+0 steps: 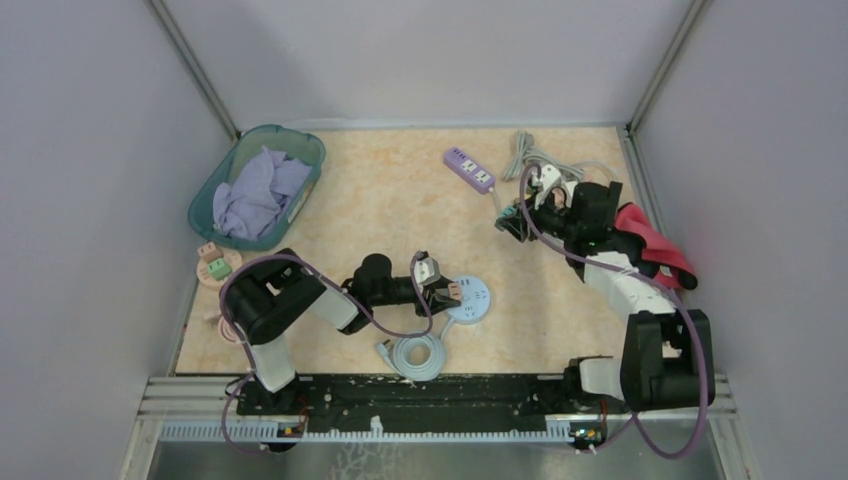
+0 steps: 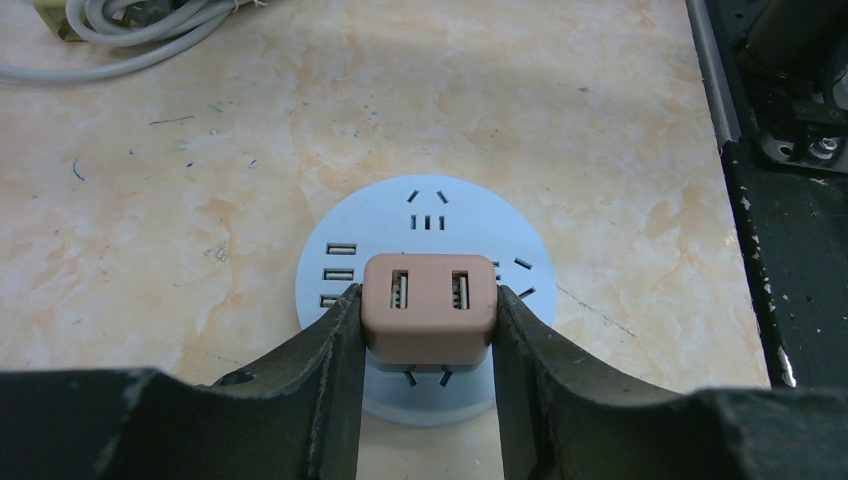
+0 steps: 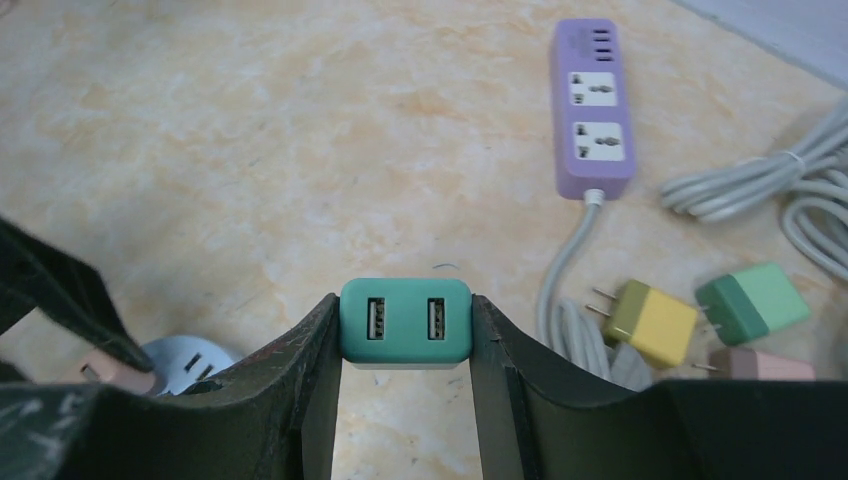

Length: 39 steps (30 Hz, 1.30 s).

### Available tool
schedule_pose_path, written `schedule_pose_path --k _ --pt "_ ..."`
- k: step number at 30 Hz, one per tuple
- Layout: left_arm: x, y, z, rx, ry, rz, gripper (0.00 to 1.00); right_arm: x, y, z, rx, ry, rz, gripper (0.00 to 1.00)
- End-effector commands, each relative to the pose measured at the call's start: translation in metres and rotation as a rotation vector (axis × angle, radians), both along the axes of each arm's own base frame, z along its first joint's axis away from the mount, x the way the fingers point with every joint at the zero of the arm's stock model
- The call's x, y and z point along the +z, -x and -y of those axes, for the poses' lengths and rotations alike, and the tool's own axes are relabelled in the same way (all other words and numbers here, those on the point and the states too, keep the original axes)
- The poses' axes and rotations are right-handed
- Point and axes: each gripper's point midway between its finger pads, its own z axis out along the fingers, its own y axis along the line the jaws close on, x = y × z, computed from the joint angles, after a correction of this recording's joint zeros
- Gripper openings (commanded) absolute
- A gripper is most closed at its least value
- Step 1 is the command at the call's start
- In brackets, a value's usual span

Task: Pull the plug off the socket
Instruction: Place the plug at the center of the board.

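A round pale-blue socket (image 1: 474,301) lies on the marbled table in front of the left arm. A salmon-pink two-port USB plug (image 2: 430,305) stands over the near half of the socket (image 2: 430,205), and my left gripper (image 2: 428,335) is shut on its two sides. Whether its prongs sit in the slots is hidden under the plug body. Farther right, my right gripper (image 3: 405,335) is shut on a teal two-port plug (image 3: 405,320), held above bare table near the purple power strip (image 3: 593,120).
Yellow (image 3: 655,320), green (image 3: 752,303) and pink (image 3: 765,365) plugs lie loose by grey cables (image 3: 760,185) at the back right. A teal basket (image 1: 300,145) of lilac cloth stands back left. A coiled pale cable (image 1: 420,355) lies near the front edge, a red cloth (image 1: 655,245) at the right.
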Motion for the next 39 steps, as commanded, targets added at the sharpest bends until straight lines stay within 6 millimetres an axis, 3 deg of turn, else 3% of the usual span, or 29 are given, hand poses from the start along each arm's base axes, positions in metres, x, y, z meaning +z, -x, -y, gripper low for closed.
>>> schedule_pose_path --k 1,10,15,22,28,34,39 --pt "-0.029 0.002 -0.012 0.034 -0.096 -0.085 0.01 0.026 -0.041 0.029 -0.277 -0.071 0.043 0.00" --pt "-0.028 0.002 -0.012 0.036 -0.093 -0.084 0.01 -0.008 -0.083 0.078 -0.646 -0.054 -0.104 0.03" --pt "-0.028 0.002 -0.013 0.041 -0.093 -0.082 0.01 -0.015 -0.095 0.107 -0.816 -0.005 -0.108 0.06" --pt "-0.028 0.002 -0.013 0.041 -0.091 -0.082 0.01 -0.015 -0.095 0.120 -0.877 0.015 -0.080 0.23" --pt "-0.027 0.002 -0.013 0.041 -0.090 -0.082 0.01 -0.030 -0.098 0.142 -0.976 0.094 -0.098 0.39" --pt "-0.025 0.002 -0.013 0.044 -0.086 -0.081 0.01 -0.042 -0.102 0.144 -0.978 0.130 -0.153 0.50" --pt "-0.025 0.001 -0.012 0.044 -0.087 -0.082 0.03 -0.039 -0.102 0.145 -0.980 0.130 -0.144 0.63"
